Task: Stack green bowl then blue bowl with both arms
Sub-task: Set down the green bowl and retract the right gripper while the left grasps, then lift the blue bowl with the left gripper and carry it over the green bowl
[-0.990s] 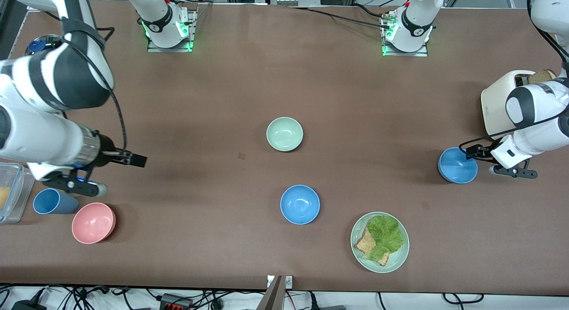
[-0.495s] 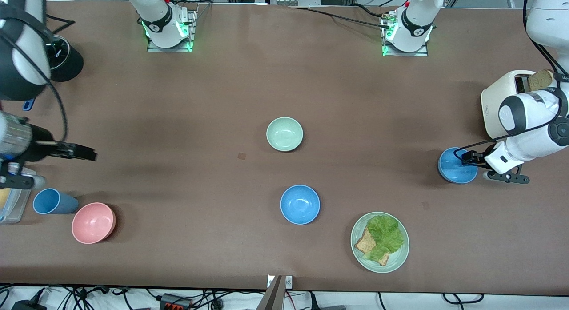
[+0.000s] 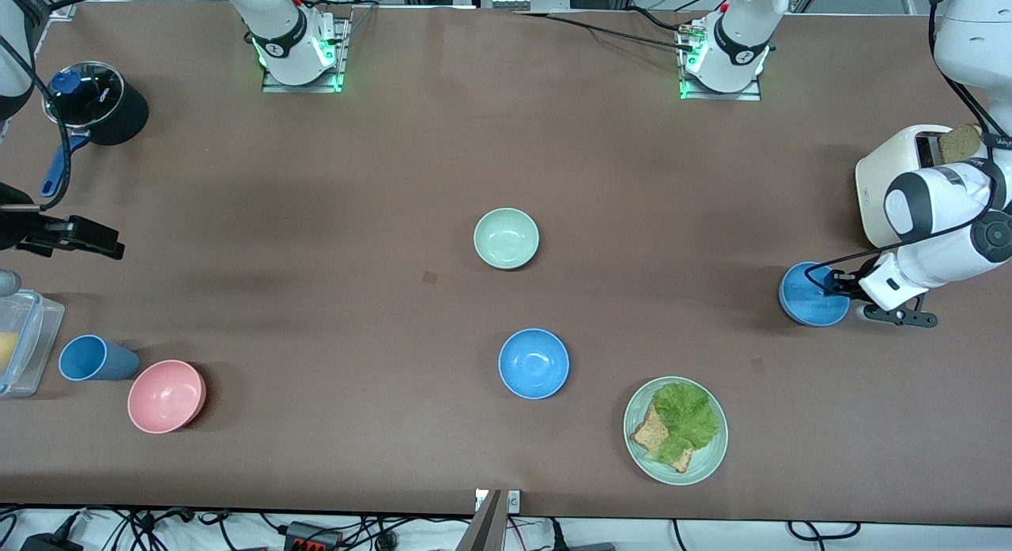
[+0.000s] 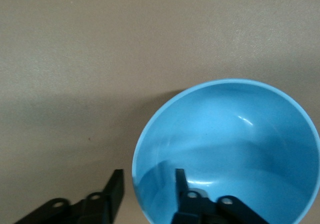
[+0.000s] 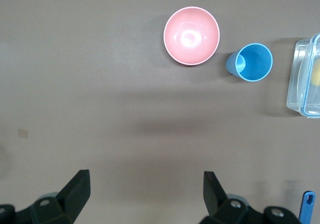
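The green bowl (image 3: pixel 506 237) sits upright mid-table. One blue bowl (image 3: pixel 534 363) sits nearer the front camera than it. A second blue bowl (image 3: pixel 806 302) stands toward the left arm's end of the table. My left gripper (image 3: pixel 827 284) is open and astride that bowl's rim. In the left wrist view one finger is inside the bowl (image 4: pixel 230 144) and one outside, with the left gripper (image 4: pixel 148 184) around the rim. My right gripper (image 3: pixel 107 247) is open and empty over the table's right-arm end; the right wrist view (image 5: pixel 145 184) shows bare table under it.
A plate (image 3: pixel 636 448) with lettuce and toast lies near the front edge. A toaster (image 3: pixel 889 179) with bread stands by the left arm. A pink bowl (image 3: pixel 166 395), blue cup (image 3: pixel 93 358), clear container (image 3: pixel 20 341) and black pot (image 3: pixel 95 100) stand at the right arm's end.
My right arm has drawn back toward its end of the table, away from the middle. My left gripper has come down over the blue bowl's rim. The bowls have not moved.
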`<state>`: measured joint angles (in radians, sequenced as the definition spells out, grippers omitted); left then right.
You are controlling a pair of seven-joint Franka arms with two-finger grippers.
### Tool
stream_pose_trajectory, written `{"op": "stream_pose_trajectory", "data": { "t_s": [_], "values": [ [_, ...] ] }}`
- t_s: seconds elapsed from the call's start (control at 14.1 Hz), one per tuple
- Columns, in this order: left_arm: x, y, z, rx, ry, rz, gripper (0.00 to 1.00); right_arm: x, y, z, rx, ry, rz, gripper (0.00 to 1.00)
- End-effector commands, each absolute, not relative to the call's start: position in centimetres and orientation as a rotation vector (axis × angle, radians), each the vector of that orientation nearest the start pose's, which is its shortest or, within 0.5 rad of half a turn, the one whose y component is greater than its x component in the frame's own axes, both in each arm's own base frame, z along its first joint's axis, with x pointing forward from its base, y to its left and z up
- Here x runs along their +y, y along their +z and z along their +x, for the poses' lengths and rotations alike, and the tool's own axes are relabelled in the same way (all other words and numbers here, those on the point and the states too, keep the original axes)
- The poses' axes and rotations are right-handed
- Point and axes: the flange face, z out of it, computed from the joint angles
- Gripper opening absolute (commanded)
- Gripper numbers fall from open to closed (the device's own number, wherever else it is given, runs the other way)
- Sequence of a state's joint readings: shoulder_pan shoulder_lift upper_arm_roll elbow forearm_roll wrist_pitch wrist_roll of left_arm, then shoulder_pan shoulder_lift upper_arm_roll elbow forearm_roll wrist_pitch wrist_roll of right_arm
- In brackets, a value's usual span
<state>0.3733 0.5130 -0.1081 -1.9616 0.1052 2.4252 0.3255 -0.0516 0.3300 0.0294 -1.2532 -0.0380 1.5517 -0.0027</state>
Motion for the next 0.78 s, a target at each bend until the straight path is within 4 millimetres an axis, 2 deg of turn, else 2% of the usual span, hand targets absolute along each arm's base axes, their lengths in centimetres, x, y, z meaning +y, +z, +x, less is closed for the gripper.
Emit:
{"op": "stream_pose_trajectory", "data": {
  "t_s": [0.0,0.14,0.35,0.42,0.71],
  "values": [
    [16.5,20.7,59.3,0.240,0.071,-3.131,0.35,-3.4,57.7,63.0,0.038,0.020,-3.155,1.00],
    [16.5,20.7,59.3,0.237,0.076,-3.131,0.19,-3.3,57.7,62.0,0.032,0.002,-3.164,1.00],
    [16.3,20.8,59.2,0.224,0.098,-3.142,0.01,-3.2,56.9,59.4,0.026,-0.054,-3.166,1.00],
    [16.1,21.1,59.2,0.224,0.116,-3.147,0.01,-3.1,56.9,58.9,0.024,-0.049,-3.166,1.00],
    [12.2,23.6,59.7,0.318,0.243,-3.170,0.00,-3.1,56.9,58.4,0.025,0.011,-3.164,1.00]
  ]
}}
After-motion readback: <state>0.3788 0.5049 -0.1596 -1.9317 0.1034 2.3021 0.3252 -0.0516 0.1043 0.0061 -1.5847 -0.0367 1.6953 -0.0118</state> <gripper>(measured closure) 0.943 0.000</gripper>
